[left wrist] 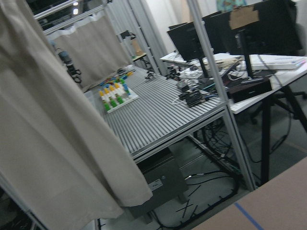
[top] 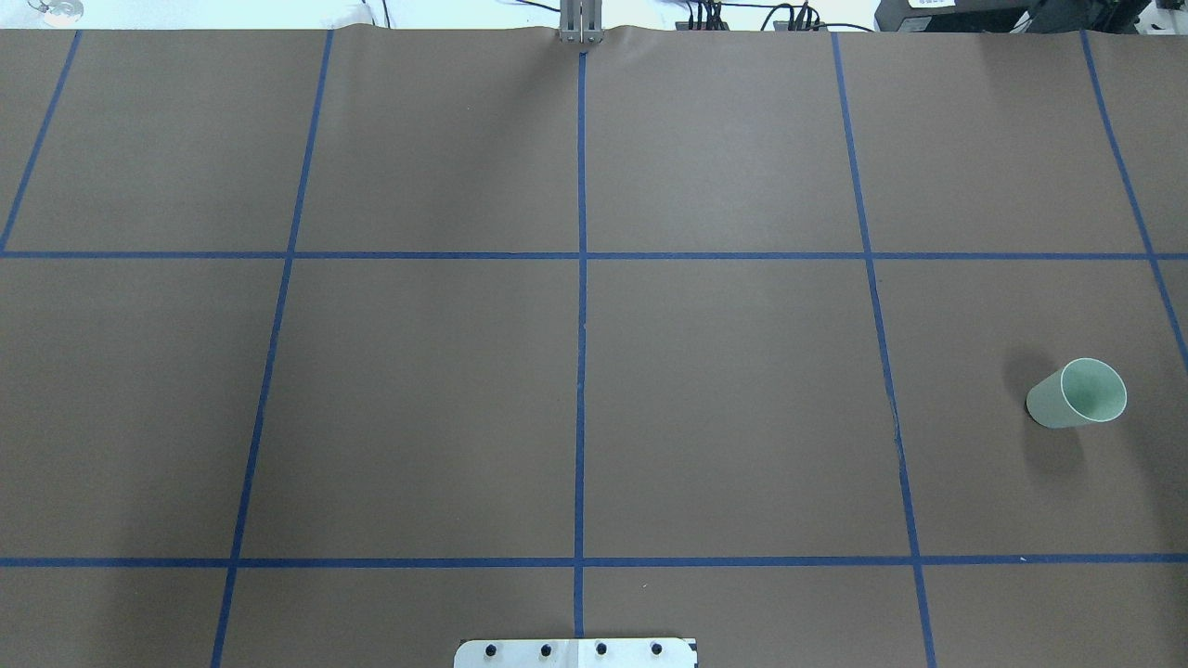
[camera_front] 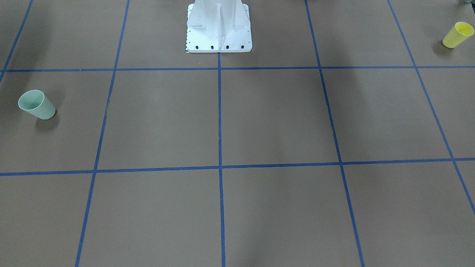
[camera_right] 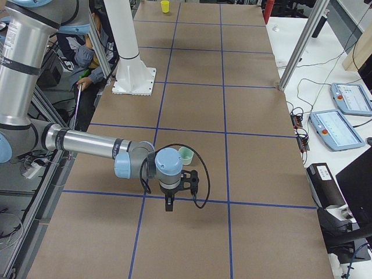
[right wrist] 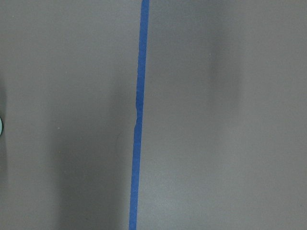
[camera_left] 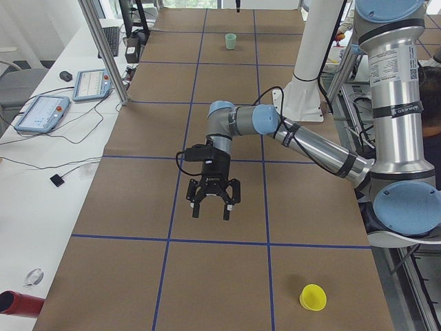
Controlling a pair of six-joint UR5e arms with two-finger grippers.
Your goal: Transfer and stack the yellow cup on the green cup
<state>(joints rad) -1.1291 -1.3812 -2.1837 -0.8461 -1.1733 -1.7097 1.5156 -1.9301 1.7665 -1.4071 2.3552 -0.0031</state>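
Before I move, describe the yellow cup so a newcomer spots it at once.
From the white robot base on the brown, blue-taped table, go to the table's end on the robot's left. The yellow cup stands there upright, alone. It is bright yellow; the green cup, pale mint, sits at the opposite end.

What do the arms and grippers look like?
The left arm and right arm are silver tubes with pale blue joint caps and black bands. The left gripper and right gripper are black, each with a black cable looping at the wrist.
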